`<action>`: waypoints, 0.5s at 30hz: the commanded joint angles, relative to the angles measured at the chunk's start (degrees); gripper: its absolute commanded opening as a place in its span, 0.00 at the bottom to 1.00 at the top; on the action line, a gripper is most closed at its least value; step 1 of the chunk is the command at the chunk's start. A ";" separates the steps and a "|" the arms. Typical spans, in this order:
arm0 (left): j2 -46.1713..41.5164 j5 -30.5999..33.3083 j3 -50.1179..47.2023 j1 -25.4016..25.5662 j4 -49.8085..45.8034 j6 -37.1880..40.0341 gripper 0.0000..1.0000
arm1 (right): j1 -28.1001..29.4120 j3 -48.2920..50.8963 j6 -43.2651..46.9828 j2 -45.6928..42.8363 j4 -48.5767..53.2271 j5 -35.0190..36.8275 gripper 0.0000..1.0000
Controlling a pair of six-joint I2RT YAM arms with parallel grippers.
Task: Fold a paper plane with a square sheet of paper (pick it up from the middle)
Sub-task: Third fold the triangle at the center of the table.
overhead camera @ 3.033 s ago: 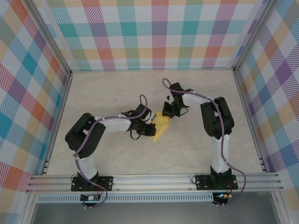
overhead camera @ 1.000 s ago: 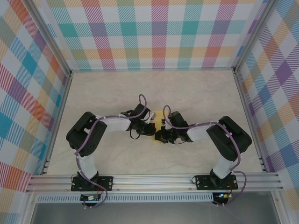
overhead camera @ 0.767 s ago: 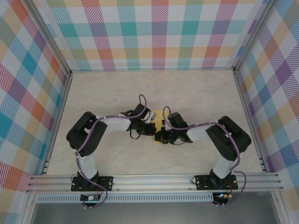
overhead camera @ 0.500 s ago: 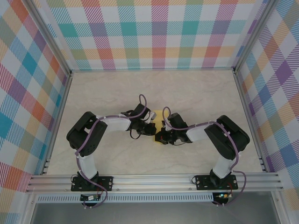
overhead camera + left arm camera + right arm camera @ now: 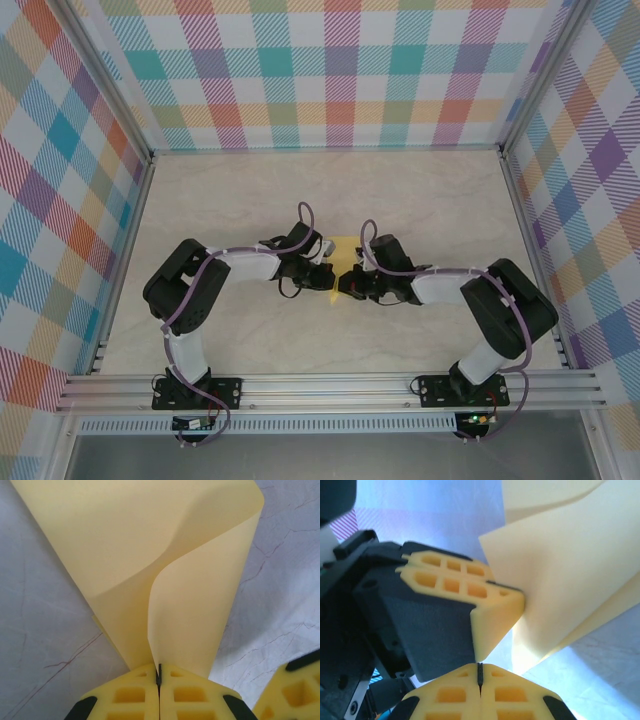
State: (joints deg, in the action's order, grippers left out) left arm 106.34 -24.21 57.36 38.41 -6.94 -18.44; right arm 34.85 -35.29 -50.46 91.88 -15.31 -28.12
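Note:
The square sheet of paper [image 5: 343, 249] is yellow and partly folded, with curled layers, at the table's middle. In the left wrist view the paper [image 5: 150, 555] fans up and away from my left gripper [image 5: 159, 669], which is shut on its narrow lower end. From above, the left gripper [image 5: 328, 279] sits at the paper's near left edge. My right gripper [image 5: 343, 288] is right beside it, shut with nothing between its fingers. In the right wrist view, the right gripper [image 5: 479, 667] has its tips against the left gripper's yellow fingers [image 5: 470, 592], and the paper [image 5: 570, 580] stands to the right.
The marble-patterned table [image 5: 250, 200] is walled by checked panels [image 5: 330, 70] at the back and sides. An aluminium rail [image 5: 330, 390] runs along the near edge with both arm bases. Both forearms lie low, converging at the middle.
Three seconds ago the right gripper was at the paper's far end; it has since come round beside the left gripper. In the last second its wrist has swung farther back and right. The left arm has held still.

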 commanded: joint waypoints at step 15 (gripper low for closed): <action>3.24 1.14 0.38 -0.09 -3.17 1.07 0.05 | -2.20 -3.19 2.12 8.26 -1.96 -1.67 0.00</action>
State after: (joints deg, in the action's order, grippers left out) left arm 106.80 -24.58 57.98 38.41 -7.22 -18.41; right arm 33.23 -37.89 -50.11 98.74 -16.71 -29.41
